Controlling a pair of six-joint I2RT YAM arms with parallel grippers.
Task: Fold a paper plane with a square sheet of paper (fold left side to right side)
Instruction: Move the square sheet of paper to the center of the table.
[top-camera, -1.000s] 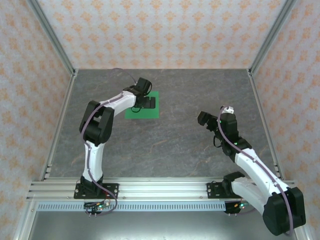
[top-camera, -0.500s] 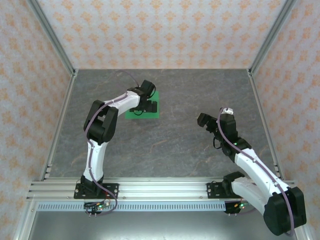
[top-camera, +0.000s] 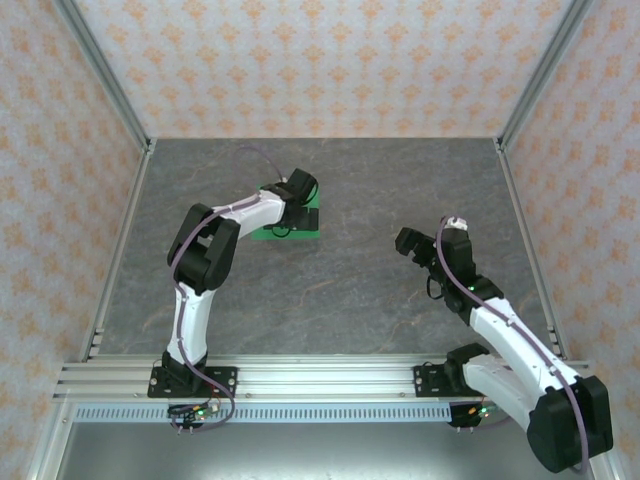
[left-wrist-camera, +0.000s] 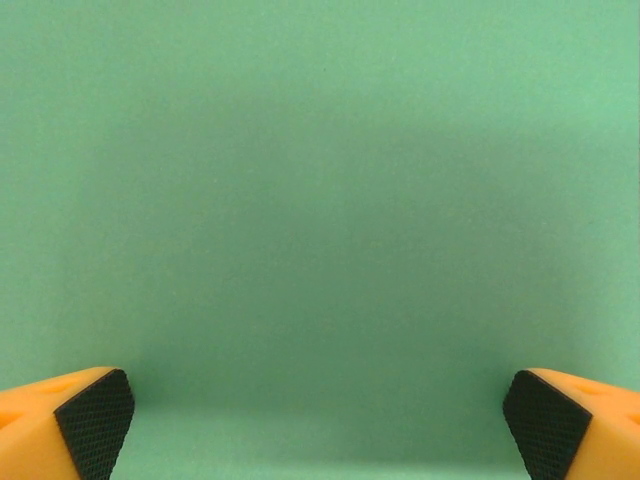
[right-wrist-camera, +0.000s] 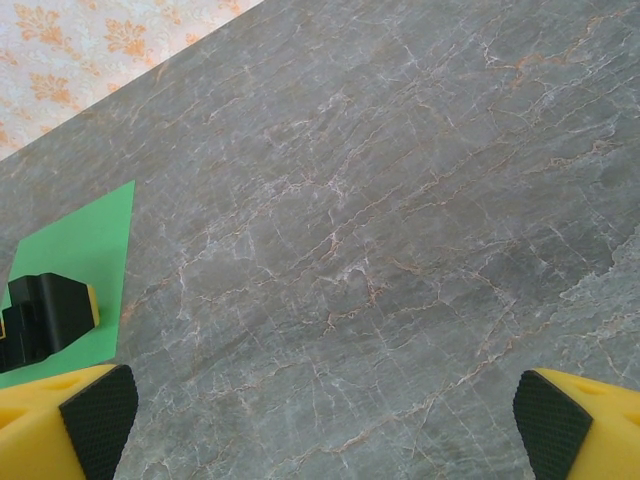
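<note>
Square sheet of paper (top-camera: 303, 231) lies flat on the grey marbled table (top-camera: 350, 290), towards the far left, its right and near edges straight and well apart from the walls. Wide bare tabletop runs from that right edge to the right gripper (top-camera: 408, 243), which hovers with jaws spread and empty. The left gripper (left-wrist-camera: 320, 415) hangs close over the green, fingers apart, clamping nothing.

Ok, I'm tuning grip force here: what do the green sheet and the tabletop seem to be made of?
The square sheet of paper looks like thin matte paper: even green, flat, no glare. The tabletop looks like grey stone or a stone-print laminate, judging by its pale veins; which one is unclear.
</note>
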